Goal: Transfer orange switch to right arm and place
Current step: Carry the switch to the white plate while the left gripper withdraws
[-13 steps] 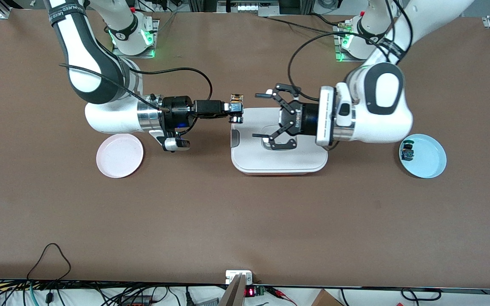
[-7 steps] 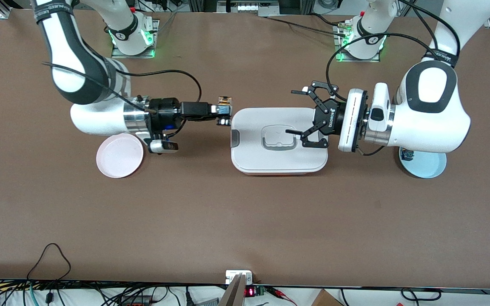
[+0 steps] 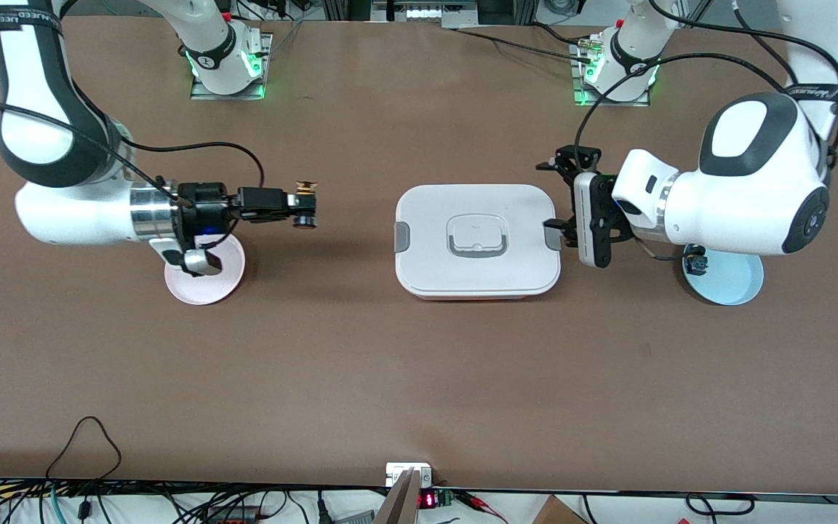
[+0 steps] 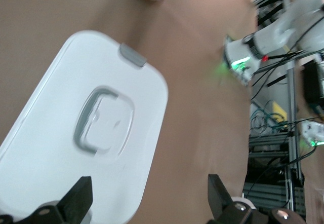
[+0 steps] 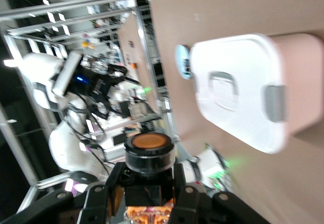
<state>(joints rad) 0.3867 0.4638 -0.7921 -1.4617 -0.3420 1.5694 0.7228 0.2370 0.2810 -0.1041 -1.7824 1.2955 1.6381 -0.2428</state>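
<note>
The orange switch (image 3: 307, 201) is clamped between the fingers of my right gripper (image 3: 304, 209), which hangs over bare table between the pink plate (image 3: 209, 282) and the white box (image 3: 477, 280). The right wrist view shows its round orange cap (image 5: 149, 142) on a black body, with the right gripper (image 5: 150, 186) shut on it from both sides. My left gripper (image 3: 554, 195) stands open with nothing in it, over the box's edge at the left arm's end. In the left wrist view, the left gripper (image 4: 148, 201) has its fingertips wide apart, above the box (image 4: 55, 148) and the table.
A blue plate (image 3: 735, 282) at the left arm's end holds a small green-and-blue part (image 3: 695, 260) and is partly covered by the left arm. The white box has a grey handle (image 3: 476, 238) on its lid. Cables run along the table's near edge.
The right gripper drew back from the box toward the pink plate, with the switch still in it. The left gripper, still open, withdrew from over the lid to the box's edge.
</note>
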